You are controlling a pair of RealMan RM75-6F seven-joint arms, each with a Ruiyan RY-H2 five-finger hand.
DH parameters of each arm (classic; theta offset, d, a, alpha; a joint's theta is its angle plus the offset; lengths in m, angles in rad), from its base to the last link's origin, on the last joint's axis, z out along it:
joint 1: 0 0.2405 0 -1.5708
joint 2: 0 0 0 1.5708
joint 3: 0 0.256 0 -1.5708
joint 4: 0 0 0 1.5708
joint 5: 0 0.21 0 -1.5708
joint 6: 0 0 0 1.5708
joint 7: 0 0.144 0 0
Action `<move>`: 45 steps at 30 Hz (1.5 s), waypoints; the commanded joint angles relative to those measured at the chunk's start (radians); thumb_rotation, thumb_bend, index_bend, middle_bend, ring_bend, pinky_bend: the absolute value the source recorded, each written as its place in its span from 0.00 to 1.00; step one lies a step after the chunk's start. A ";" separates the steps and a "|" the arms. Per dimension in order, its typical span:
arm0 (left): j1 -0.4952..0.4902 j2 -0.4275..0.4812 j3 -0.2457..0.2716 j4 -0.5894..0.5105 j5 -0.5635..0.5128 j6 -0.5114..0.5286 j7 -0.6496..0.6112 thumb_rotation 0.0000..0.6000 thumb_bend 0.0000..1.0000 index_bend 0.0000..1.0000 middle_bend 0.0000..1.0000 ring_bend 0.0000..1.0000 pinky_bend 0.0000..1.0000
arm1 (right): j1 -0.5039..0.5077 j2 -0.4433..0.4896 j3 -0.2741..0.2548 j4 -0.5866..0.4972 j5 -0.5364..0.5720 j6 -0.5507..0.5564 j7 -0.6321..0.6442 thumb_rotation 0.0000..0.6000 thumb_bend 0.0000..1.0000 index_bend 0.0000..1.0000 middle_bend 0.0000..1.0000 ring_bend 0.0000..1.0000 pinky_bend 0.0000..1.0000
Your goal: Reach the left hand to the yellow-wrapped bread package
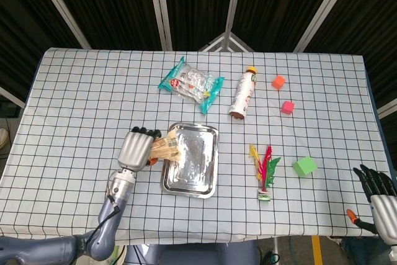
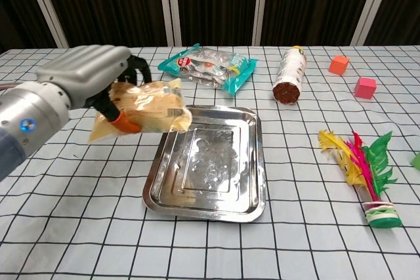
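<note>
My left hand (image 1: pixel 136 148) (image 2: pixel 88 77) grips the yellow-wrapped bread package (image 1: pixel 166 149) (image 2: pixel 146 107) and holds it lifted above the table. The package hangs tilted over the left edge of the steel tray (image 1: pixel 197 178) (image 2: pixel 216 198). My right hand (image 1: pixel 377 190) shows only in the head view, at the bottom right corner off the table, with its fingers spread and nothing in them.
At the back lie a teal snack bag (image 1: pixel 190 84) (image 2: pixel 209 66) and a bottle (image 1: pixel 243 93) (image 2: pixel 289 73) on its side. An orange cube (image 1: pixel 278 82), a pink cube (image 1: pixel 288 107), a green cube (image 1: pixel 304 166) and a feather shuttlecock (image 1: pixel 263 172) (image 2: pixel 365 168) sit to the right.
</note>
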 commanded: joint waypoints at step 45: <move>0.491 0.396 0.467 0.020 0.240 0.573 -0.231 1.00 0.01 0.00 0.00 0.00 0.04 | -0.028 -0.014 -0.023 -0.021 -0.077 0.062 -0.081 1.00 0.31 0.00 0.00 0.00 0.00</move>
